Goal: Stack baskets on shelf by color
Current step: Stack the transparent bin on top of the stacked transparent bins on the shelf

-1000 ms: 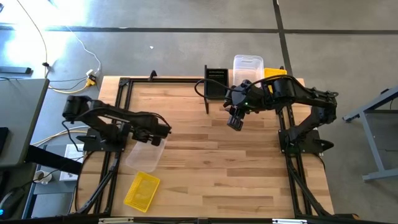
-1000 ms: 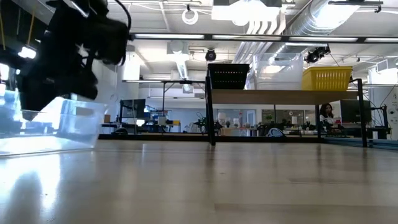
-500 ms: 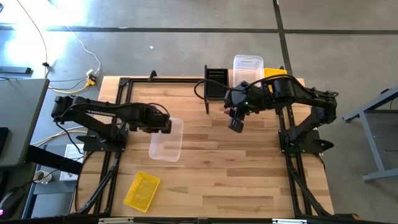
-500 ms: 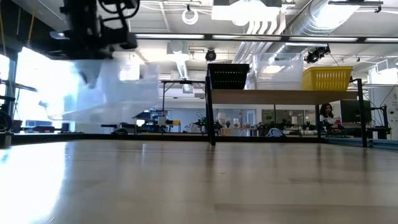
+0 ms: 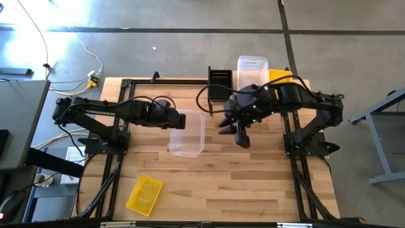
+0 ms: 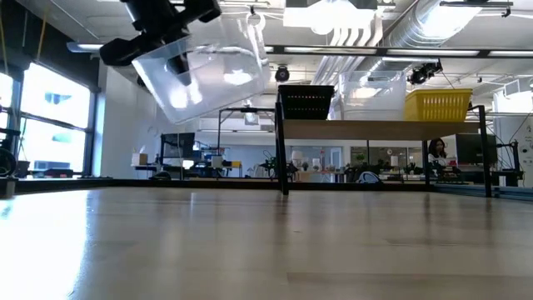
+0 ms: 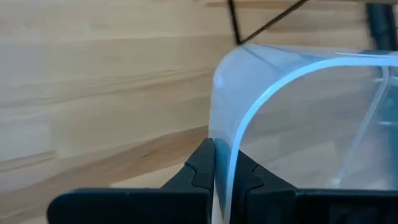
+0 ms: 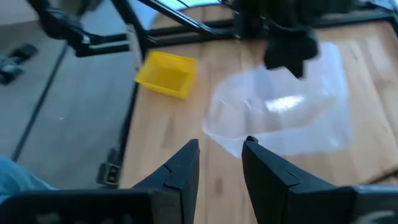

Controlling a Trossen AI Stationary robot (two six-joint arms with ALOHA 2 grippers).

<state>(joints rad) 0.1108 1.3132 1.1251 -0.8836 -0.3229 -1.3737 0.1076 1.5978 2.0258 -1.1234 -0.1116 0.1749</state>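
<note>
Left gripper (image 5: pixel 182 120) clenched on the rim of a clear tub (image 5: pixel 187 133), lifted above the table (image 5: pixel 253 177) near mid-table.

Right gripper (image 5: pixel 241 137) parted, holding nothing, just right of the tub. Black basket (image 5: pixel 220 83), second clear tub (image 5: pixel 252 68) and yellow basket (image 6: pixel 438 105) on the far shelf (image 6: pixel 375 129); another yellow basket (image 5: pixel 144 194) near left. No legible writing.

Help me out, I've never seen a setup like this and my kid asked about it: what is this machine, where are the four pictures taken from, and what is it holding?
Two robot arms work at a wooden table. One camera looks down from above, one sits at tabletop height, one rides on each wrist. The left gripper pinches the rim of a clear tub, lifted off the table. The right gripper is open, empty, facing it. A yellow basket lies on the table. The shelf carries black, clear and yellow baskets.
</note>
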